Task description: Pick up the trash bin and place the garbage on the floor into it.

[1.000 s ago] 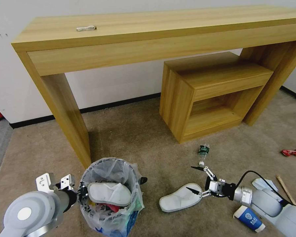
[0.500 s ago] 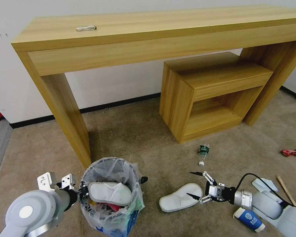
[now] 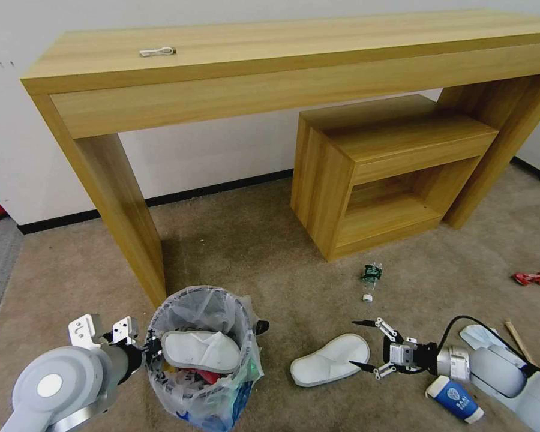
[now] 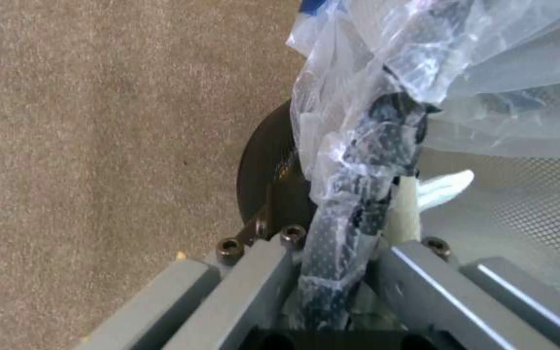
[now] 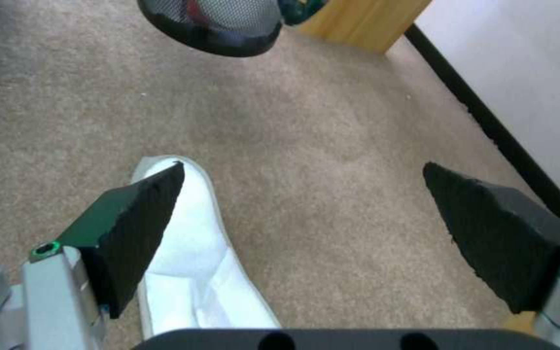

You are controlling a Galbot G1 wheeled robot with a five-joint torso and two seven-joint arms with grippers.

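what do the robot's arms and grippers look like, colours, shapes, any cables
Both arms are rounded light grey shells. The left arm ends in a round joint cap with a white disc, plus white metal brackets near the wrist. The right gripper has a silver body, white linkages and black wedge-shaped fingers with pointed tips; a black cable loops over the right arm's wrist.

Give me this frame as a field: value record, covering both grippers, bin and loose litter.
left gripper: shut on trash bin rim, bin held
bin contents: white slipper on top
right gripper: open, low, at heel of floor slipper
loose on carpet: crushed bottle, blue-white cup, red wrapper, wooden stick
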